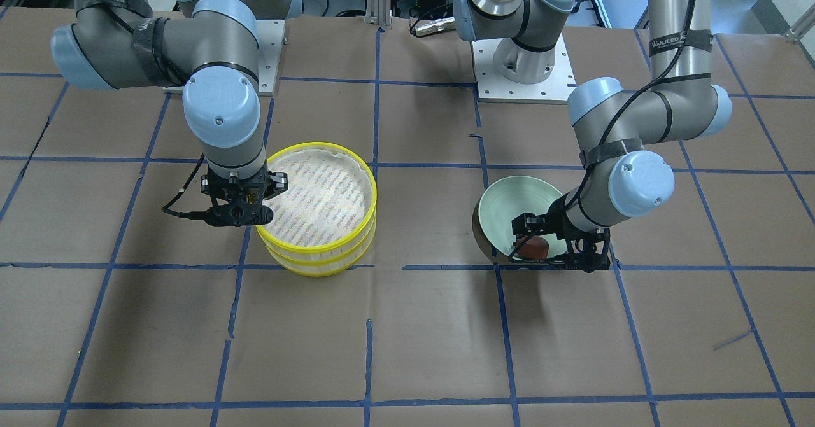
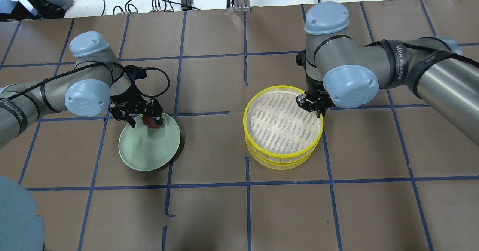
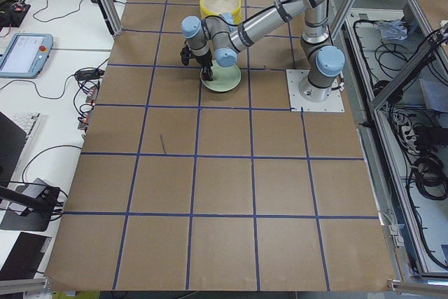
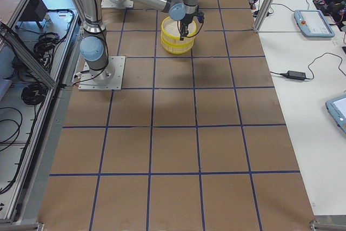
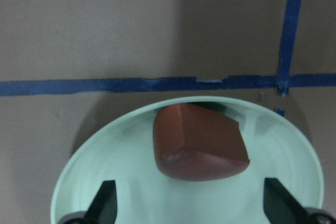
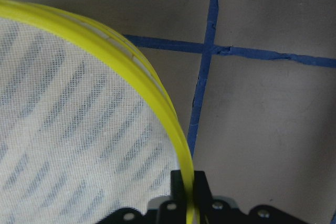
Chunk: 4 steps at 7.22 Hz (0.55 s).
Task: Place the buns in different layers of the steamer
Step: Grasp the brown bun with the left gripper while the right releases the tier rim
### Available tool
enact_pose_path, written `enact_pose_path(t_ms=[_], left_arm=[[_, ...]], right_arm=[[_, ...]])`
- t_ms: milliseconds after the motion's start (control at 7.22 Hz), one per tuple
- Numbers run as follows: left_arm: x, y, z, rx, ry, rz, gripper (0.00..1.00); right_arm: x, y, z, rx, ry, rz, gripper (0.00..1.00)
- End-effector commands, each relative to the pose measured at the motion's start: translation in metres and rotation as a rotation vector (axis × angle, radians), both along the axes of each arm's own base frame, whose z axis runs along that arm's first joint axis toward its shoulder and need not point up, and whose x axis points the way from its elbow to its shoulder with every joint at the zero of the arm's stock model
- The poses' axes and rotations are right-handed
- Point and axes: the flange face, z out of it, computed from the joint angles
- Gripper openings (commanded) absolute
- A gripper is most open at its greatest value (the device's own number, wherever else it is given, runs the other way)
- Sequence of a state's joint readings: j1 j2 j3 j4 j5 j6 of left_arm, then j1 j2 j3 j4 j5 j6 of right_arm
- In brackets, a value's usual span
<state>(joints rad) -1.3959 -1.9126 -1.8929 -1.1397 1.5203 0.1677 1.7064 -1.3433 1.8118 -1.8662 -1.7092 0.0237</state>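
**Operator:** Brown paper with a blue tape grid over the whole table (image 2: 209,213), fine. Where's the bun, and how does it lie?

**Spotter:** Your reddish-brown bun (image 5: 199,142) lies on the pale green plate (image 2: 146,153), close to the rim on the side away from the robot. Its long axis runs level with the tape line (image 5: 105,86) just beyond the plate, so it sits crosswise in your left wrist view.

**Operator:** And the left gripper?

**Spotter:** Your left gripper (image 2: 147,120) hangs right over the bun with its jaws spread wide. The fingers (image 5: 106,200) stand off either end, set wider apart than the bun is long, and neither one touches it. The tips don't touch the plate.

**Operator:** Right side?

**Spotter:** Your right gripper (image 2: 317,109) is at the steamer, where the top tier (image 2: 280,124) sits squarely on the lower tier (image 2: 283,165). The jaws are drawn almost together and pinch the top tier's yellow rim on the robot's right-hand side. One finger is inside the rim and one outside.

**Operator:** Anything around them?

**Spotter:** The plate and the stacked tiers stand well apart, with only tape-crossed paper between them. Your left wrist's black cable (image 2: 162,79) loops out over the table beyond the plate. The right arm's wrist hangs above the steamer's edge and hides part of the rim from overhead.
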Motion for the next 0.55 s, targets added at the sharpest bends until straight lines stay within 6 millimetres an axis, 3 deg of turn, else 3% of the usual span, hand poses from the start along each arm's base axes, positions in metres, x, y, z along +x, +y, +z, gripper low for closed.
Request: enact_pose_path(t_ms=[0, 138, 415], left_arm=[[0.0003, -0.0044, 0.0018, -0.008, -0.001, 0.018, 0.68], [0.0007, -0.0083, 0.0051, -0.017, 0.000, 0.022, 0.67], [0.0004, -0.0126, 0.0100, -0.029, -0.002, 0.029, 0.46]], right_arm=[[0.0001, 0.0022, -0.0053, 0.007, 0.001, 0.005, 0.08], [-0.0003, 0.0048, -0.0079, 0.014, 0.002, 0.005, 0.08], [-0.0017, 0.0074, -0.0110, 0.023, 0.005, 0.014, 0.12]])
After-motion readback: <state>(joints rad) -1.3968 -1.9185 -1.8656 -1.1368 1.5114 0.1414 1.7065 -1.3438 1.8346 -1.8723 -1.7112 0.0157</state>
